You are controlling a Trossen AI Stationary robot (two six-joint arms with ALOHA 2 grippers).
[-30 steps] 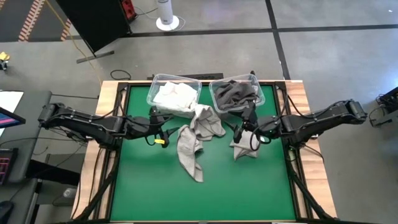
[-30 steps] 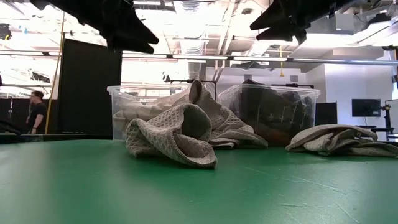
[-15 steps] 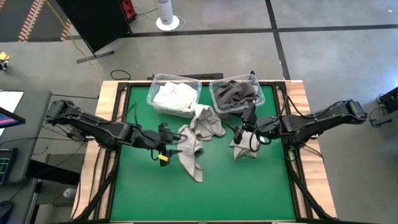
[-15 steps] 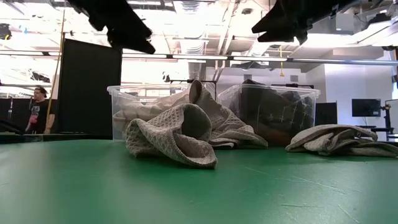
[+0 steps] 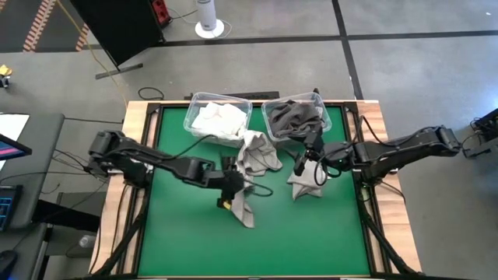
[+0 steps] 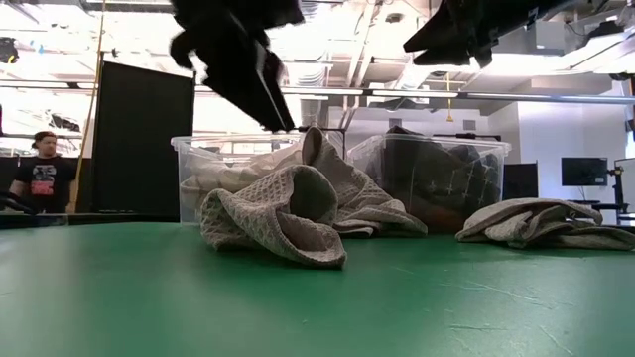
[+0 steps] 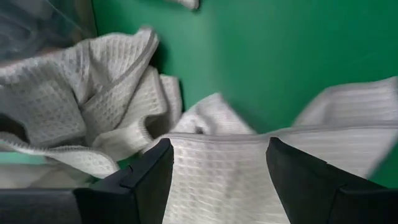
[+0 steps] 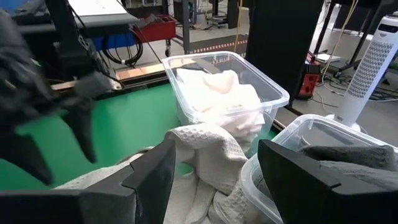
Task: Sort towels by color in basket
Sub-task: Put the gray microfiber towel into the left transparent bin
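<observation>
Table (image 5: pixel 179 233): a green top is seen under both arms, with a wooden rim at its sides.
Left bin (image 5: pixel 204 109): a clear tub holding white towels (image 5: pixel 219 120) is placed at the far edge, beyond the left gripper.
Right bin (image 5: pixel 274 106): a clear tub filled with dark grey towels (image 5: pixel 294 117) is set beside the first, just beyond the right gripper.
Long grey towel (image 5: pixel 243 175): a waffle-weave cloth is draped from the left bin's front wall down across the table; its middle lies directly under the left gripper.
Small grey towel (image 5: pixel 305 185): a crumpled cloth is found on the table directly beneath the right gripper.
Left gripper (image 5: pixel 235 187): it is held over the long grey towel with fingers (image 7: pixel 146 180) spread apart, nothing clasped between them.
Right gripper (image 5: pixel 310 159): it is raised above the small grey towel, jaws parted and nothing grasped.
Person (image 6: pixel 38 178): a figure in a dark shirt is seen far behind the table, on the left bin's side.
</observation>
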